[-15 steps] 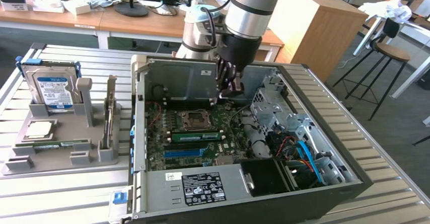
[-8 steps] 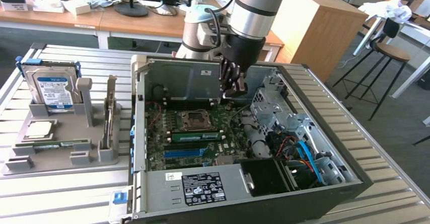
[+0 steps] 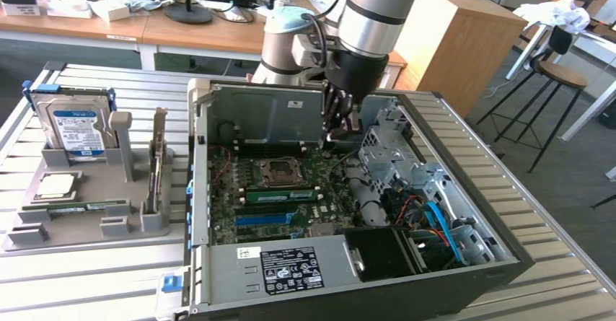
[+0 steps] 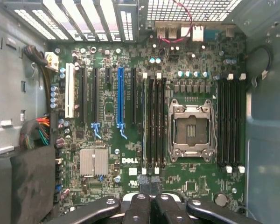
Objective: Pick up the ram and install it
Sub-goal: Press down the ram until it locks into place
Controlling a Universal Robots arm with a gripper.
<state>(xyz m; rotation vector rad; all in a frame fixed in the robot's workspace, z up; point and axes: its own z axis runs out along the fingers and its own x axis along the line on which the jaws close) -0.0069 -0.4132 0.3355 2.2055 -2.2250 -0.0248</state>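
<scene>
Hand (image 3: 339, 128): pressed together, empty, hovers above the motherboard (image 4: 196, 184).
Ram (image 3: 281, 193): on edge in a slot beside the CPU socket (image 3: 281, 169), seemingly seated, hence no grip.
Case (image 3: 510, 256): open side up on the table (image 3: 97, 292), for access.

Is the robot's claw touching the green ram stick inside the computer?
Apart. In the exterior view the gripper hangs above the ram, with a clear gap between them.

Bright, even room light fills the exterior view, with pale glare on the table (image 3: 86, 285) slats. In the wrist view the motherboard (image 4: 126, 140) is evenly lit, the vents (image 4: 84, 18) blow out white, and the gripper (image 4: 151, 198) is dark.
</scene>
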